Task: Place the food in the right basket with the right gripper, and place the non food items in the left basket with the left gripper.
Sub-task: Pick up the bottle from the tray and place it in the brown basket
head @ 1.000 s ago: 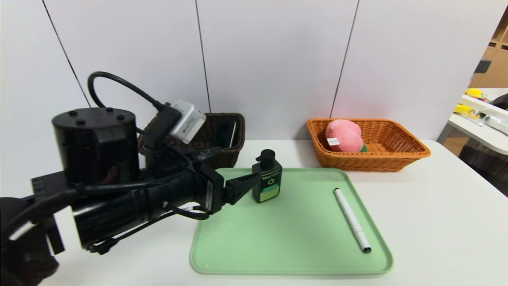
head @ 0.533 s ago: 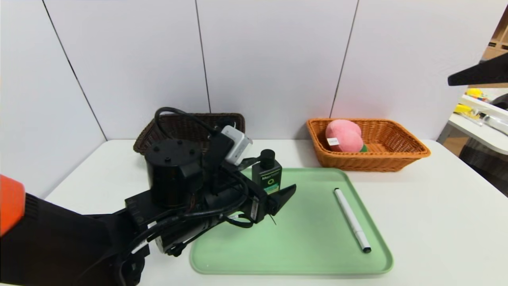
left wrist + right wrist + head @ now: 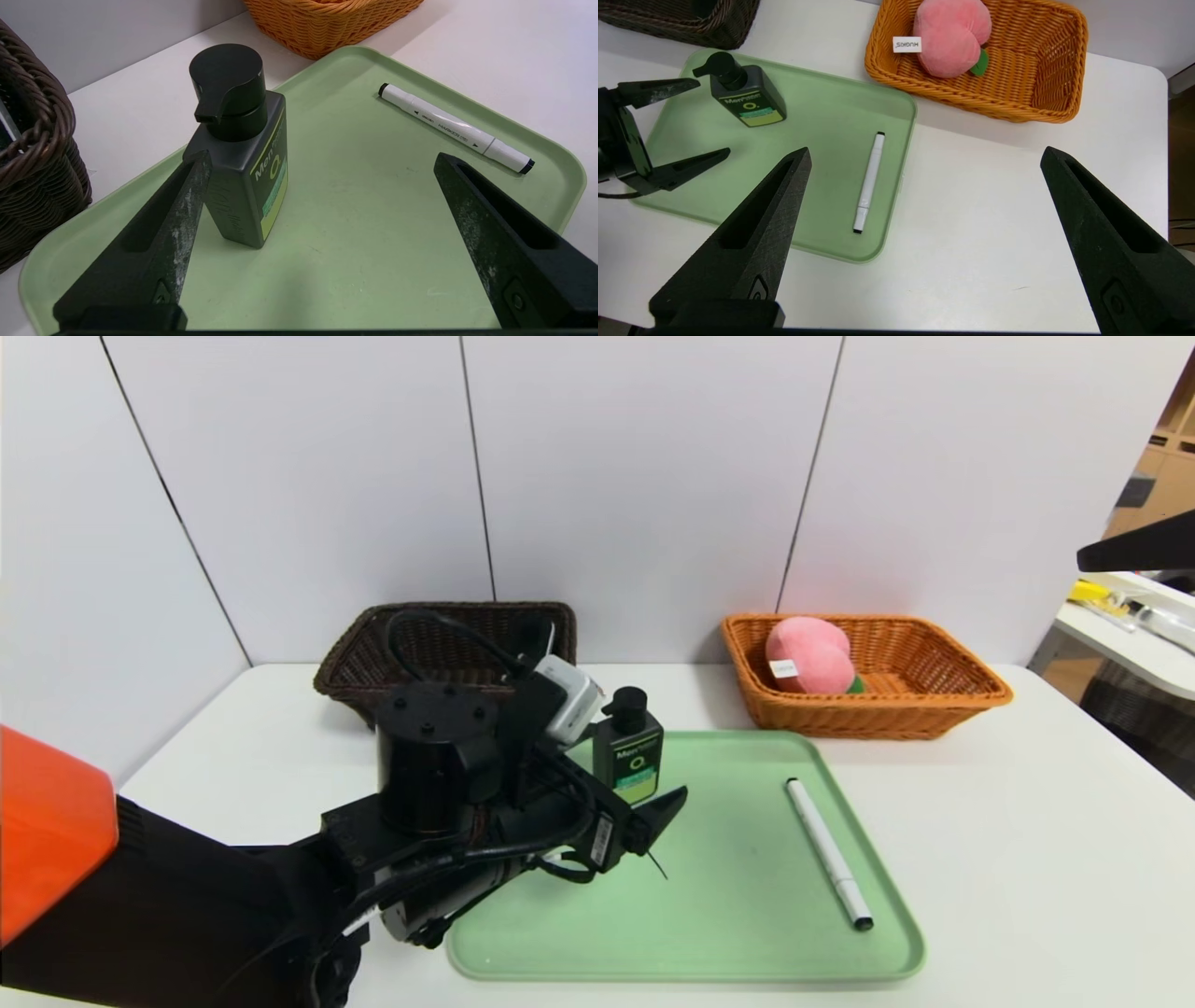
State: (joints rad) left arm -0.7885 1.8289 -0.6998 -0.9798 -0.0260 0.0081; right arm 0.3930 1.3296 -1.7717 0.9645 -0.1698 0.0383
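Green tray (image 3: 747,933): 1 bottle (image 3: 628,758), 1 marker (image 3: 828,854); 2 baskets behind.

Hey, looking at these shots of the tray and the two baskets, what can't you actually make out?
- Dark brown basket: its inside is mostly hidden in the head view by the left arm's cable and camera; both wrist views cut it off.
- Marker: its small print is unreadable.
- Right gripper: the head view shows only a black sliver at the edge.

You've got 2 baskets: 1 dark brown basket (image 3: 448,649), 1 orange basket (image 3: 868,686). Also 1 green tray (image 3: 709,915), 1 pump bottle (image 3: 628,747), 1 marker (image 3: 827,852), 1 plush peach (image 3: 808,656).
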